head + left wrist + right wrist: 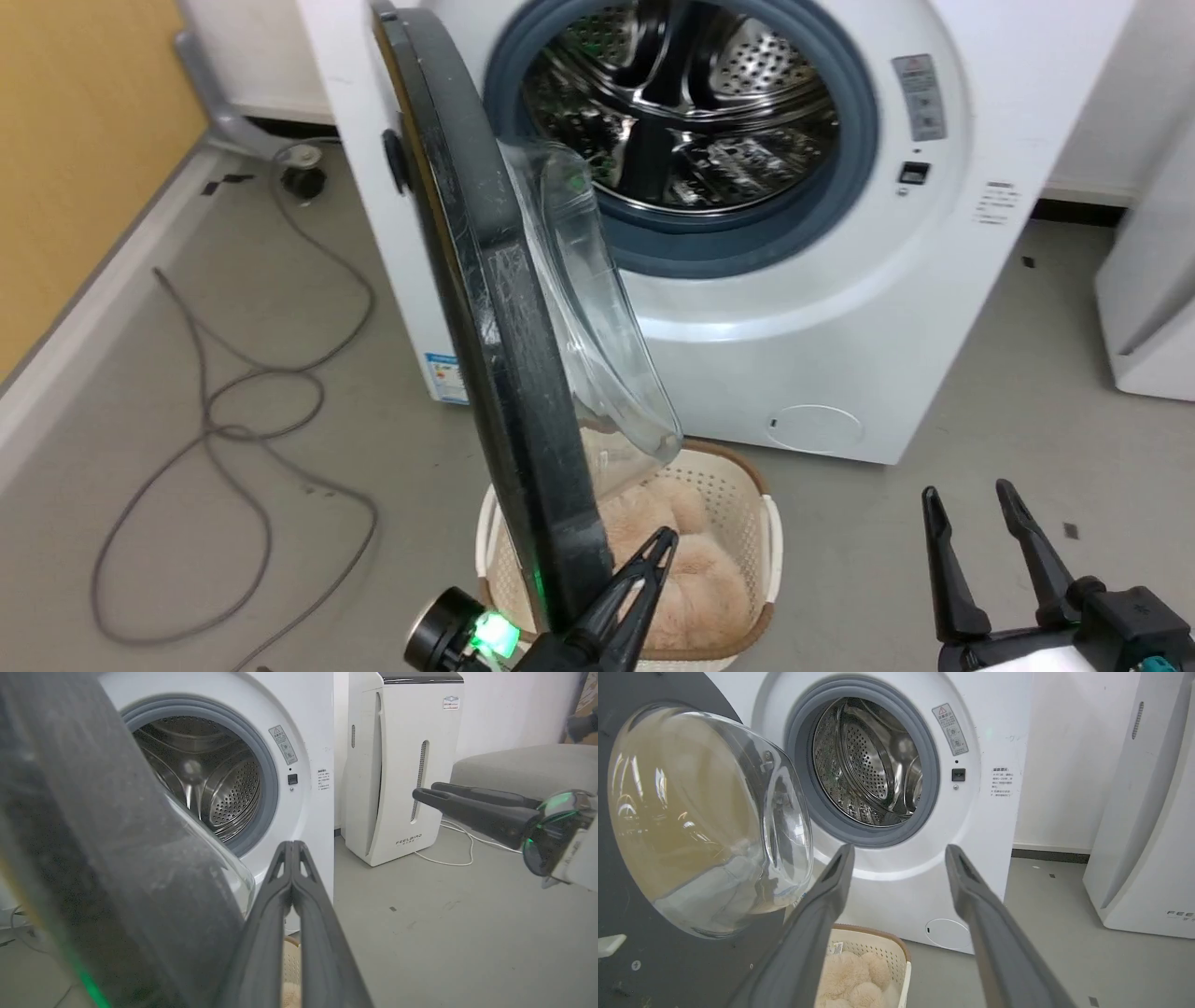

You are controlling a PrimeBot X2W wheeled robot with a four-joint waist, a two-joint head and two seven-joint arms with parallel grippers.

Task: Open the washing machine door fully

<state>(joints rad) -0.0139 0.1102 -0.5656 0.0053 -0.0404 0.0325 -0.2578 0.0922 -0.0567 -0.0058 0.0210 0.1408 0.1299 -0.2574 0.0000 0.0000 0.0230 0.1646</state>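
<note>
Black washing machine door (495, 308) stands open, glass bowl bulging; my left gripper (665, 541) is pinched together, right gripper (966, 493) spread

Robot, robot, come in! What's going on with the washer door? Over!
Left gripper shut, at washing machine door edge. Right gripper open, empty. Door partway open. Basket beneath it.

Black washing machine door (485, 308), white washing machine (840, 355), cream basket (738, 490)
</note>
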